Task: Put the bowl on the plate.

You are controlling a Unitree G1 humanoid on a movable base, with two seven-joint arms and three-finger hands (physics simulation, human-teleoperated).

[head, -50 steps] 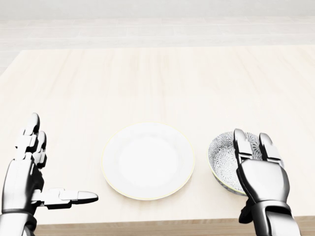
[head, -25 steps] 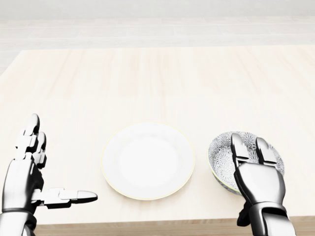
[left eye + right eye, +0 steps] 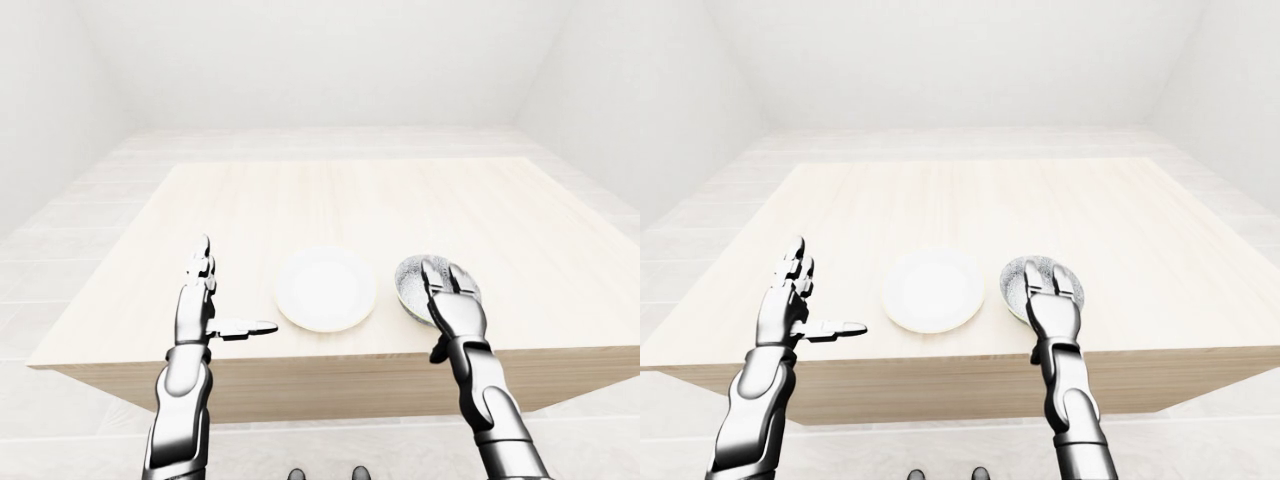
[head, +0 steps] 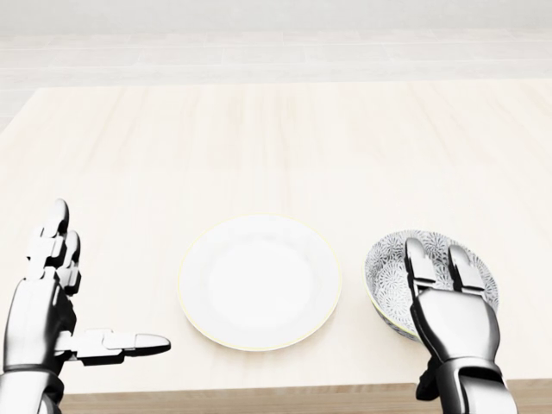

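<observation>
Patterned bowl (image 4: 388,274) sits on the table (image 4: 276,138), just right of the white plate (image 4: 259,282), not touching it. Right robot hand (image 4: 453,323) is released: fingers (image 4: 417,263) lie straight over the bowl's near rim, thumb low and apart. Left robot hand (image 4: 43,310) is released, left of the plate.

To grip well: curl fingers inside the wall, press thumb outside, lift level. Table is pale wood. White walls (image 3: 320,60), light tiled floor (image 3: 60,250).

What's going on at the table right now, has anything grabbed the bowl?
The right hand is over the patterned bowl, its fingers lying across the rim but not closed round it. The bowl rests on the table, right of the white plate in the head view and apart from it. The left hand is open, left of the plate, holding nothing.
</observation>
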